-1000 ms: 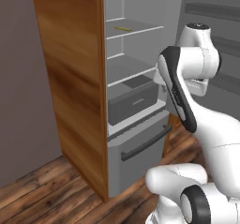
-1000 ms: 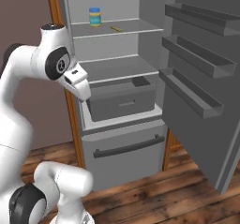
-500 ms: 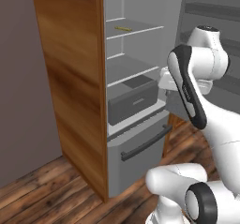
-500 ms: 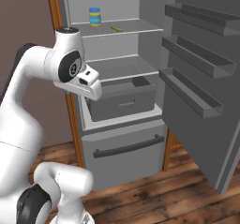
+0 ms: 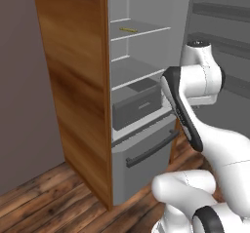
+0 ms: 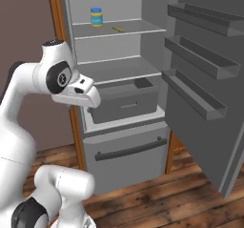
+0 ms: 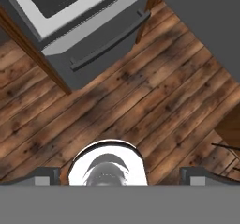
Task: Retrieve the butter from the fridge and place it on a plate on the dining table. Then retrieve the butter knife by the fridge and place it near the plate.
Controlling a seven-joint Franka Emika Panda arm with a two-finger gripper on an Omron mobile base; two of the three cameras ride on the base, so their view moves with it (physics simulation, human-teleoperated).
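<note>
Standing open — fridge [image 6: 143,103]; butter [image 6: 117,29] on top shelf.

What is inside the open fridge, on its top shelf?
On the top shelf of the fridge stand a blue-lidded jar and, beside it, the butter. A grey drawer sits lower; its inside is hidden.

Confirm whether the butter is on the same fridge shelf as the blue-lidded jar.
Yes, the butter lies on the top shelf right of the jar.
</note>
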